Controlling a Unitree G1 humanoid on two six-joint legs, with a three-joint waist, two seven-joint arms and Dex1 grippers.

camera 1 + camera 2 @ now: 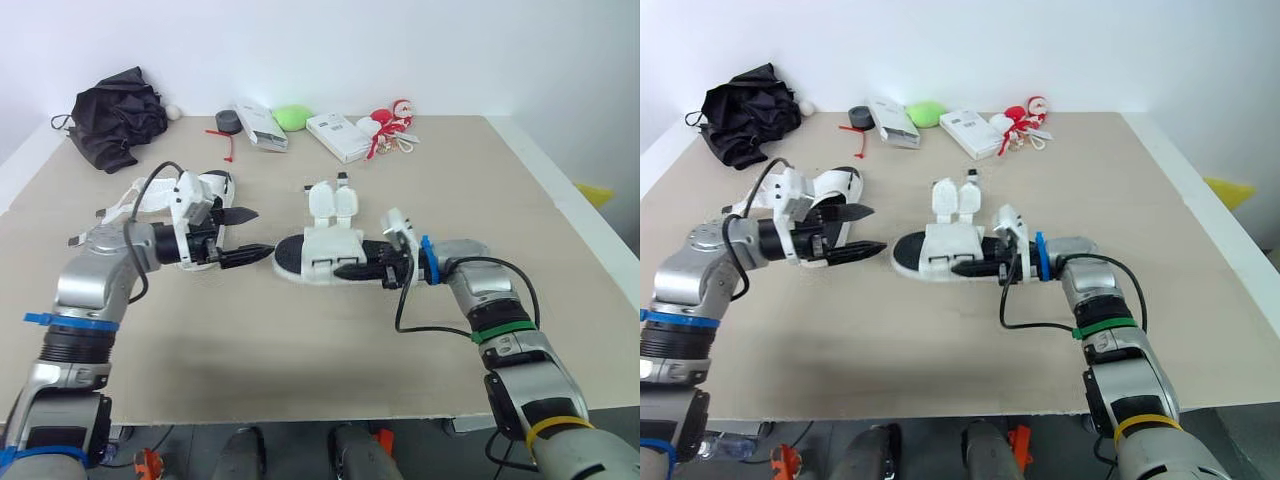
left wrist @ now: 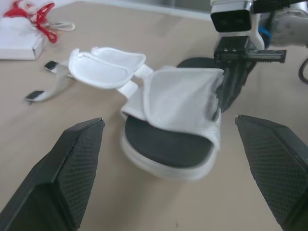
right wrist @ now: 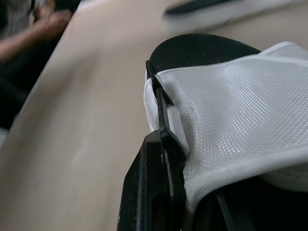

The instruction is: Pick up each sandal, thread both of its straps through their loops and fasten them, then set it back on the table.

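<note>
Head views: table (image 1: 300,350) w/ one sandal (image 1: 322,240) lying sole-down mid-table. Its strap flaps (image 1: 333,200) are thrown open on the far side, not threaded. R gripper (image 1: 372,270) comes in low from the right and is clenched on the sandal's near edge. L gripper (image 1: 264,232) hovers just beside the sandal's left end, spread wide, holding nothing and not touching it. 2nd sandal (image 1: 832,190) lies behind the L arm, apart from the first, partly hidden, but its straps lie splayed open, not threaded. Black cloth (image 1: 115,115), boxes (image 1: 338,136) and a green thing (image 1: 292,117) sit along the far edge, well apart.

L wrist view: both black fingers (image 2: 72,173) stand far apart, w/ the sandal ahead and between them. White upper over dark footbed, flaps splayed onto the table. R gripper pinches the upper's edge on the opposite side.

R wrist view: one finger (image 3: 159,159) presses against the white mesh upper. The other is mostly under the mesh, so the grip is judged from contact.

Step, as I read it: 1st sandal is being secured and threading hasn't begun. Next move prob. needs the L gripper to shut on the sandal's left end. R must hold steady so a strap end can be fed through the dark loops (image 1: 322,262) on the near side.
</note>
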